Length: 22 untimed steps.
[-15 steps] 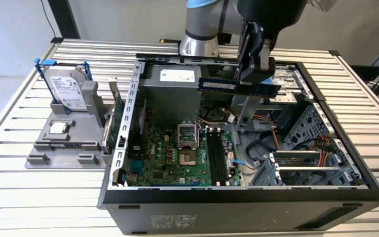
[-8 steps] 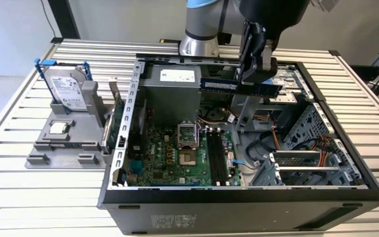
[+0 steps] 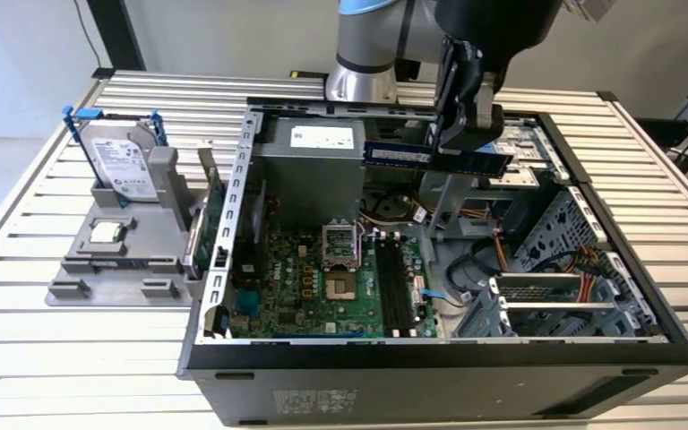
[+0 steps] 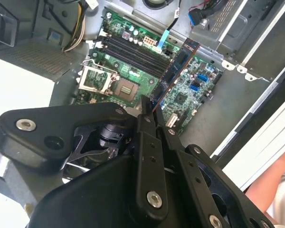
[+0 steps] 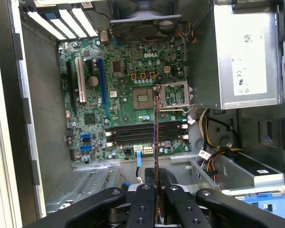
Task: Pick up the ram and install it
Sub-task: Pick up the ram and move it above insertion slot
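Pickup done: fingers of the gripper clamped together on the ram, gripping it by one long edge. Held level in the air over the open computer case, well apart from the motherboard below. Seen edge-on in the first wrist view, lying crosswise above the memory slots, not lined up with them. Slots all bare. Installing not yet begun, by the look of it; roughly half the job left.
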Each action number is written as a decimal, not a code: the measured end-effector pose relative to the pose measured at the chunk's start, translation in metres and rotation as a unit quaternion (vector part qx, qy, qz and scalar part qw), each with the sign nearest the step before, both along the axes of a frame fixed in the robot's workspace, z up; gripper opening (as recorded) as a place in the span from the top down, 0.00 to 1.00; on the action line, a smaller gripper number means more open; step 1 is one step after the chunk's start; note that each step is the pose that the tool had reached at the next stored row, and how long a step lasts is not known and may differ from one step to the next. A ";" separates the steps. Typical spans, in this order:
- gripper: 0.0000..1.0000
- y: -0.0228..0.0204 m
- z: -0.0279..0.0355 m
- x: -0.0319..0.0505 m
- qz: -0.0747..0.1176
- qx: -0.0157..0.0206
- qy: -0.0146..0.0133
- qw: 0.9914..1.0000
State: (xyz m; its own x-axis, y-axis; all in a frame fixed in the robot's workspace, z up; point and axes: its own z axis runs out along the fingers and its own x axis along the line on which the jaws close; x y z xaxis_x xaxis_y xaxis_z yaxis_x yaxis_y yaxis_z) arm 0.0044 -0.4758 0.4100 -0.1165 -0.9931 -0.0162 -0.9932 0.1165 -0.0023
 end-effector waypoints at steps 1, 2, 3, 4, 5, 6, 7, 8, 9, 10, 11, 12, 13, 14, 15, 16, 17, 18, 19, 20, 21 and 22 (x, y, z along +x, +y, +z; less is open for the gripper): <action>1.00 0.0000 0.0000 0.0000 0.000 0.000 0.000 1.000; 1.00 0.0000 0.0000 0.0000 0.000 0.000 0.000 1.000; 1.00 0.0000 0.0000 0.0000 0.000 0.000 0.000 1.000; 1.00 0.0000 0.0000 0.0000 0.000 0.000 0.000 1.000; 1.00 0.0000 0.0000 0.0000 0.000 0.000 0.000 1.000; 1.00 0.0000 0.0000 0.0000 -0.001 0.000 0.000 1.000; 1.00 0.0000 0.0000 0.0000 -0.004 0.000 0.000 1.000; 1.00 0.0000 0.0000 0.0000 -0.010 0.000 0.000 1.000; 1.00 0.0000 0.0000 0.0000 -0.015 0.000 0.000 1.000; 1.00 0.0000 0.0000 0.0001 -0.021 0.000 0.000 1.000; 1.00 0.0000 0.0000 0.0001 -0.027 0.000 0.000 1.000; 1.00 0.0000 0.0000 0.0000 -0.033 0.000 0.000 0.999; 1.00 0.0000 0.0000 0.0000 -0.039 0.000 0.000 0.999; 1.00 0.0000 0.0000 0.0000 -0.044 0.000 0.000 0.999; 1.00 0.0000 0.0000 0.0000 -0.048 0.000 0.000 0.999; 1.00 0.0000 0.0000 0.0000 -0.052 0.000 0.000 0.999; 1.00 0.0000 0.0000 0.0000 -0.056 0.000 0.000 0.998; 1.00 0.0000 0.0000 0.0000 -0.060 0.000 0.000 0.998; 1.00 0.0000 0.0000 0.0000 -0.064 0.000 0.000 0.998; 1.00 0.0000 0.0000 0.0000 -0.069 0.000 0.000 0.998; 1.00 0.0000 0.0000 0.0000 -0.074 0.000 0.000 0.997; 1.00 0.0000 0.0000 0.0000 -0.080 0.000 0.000 0.997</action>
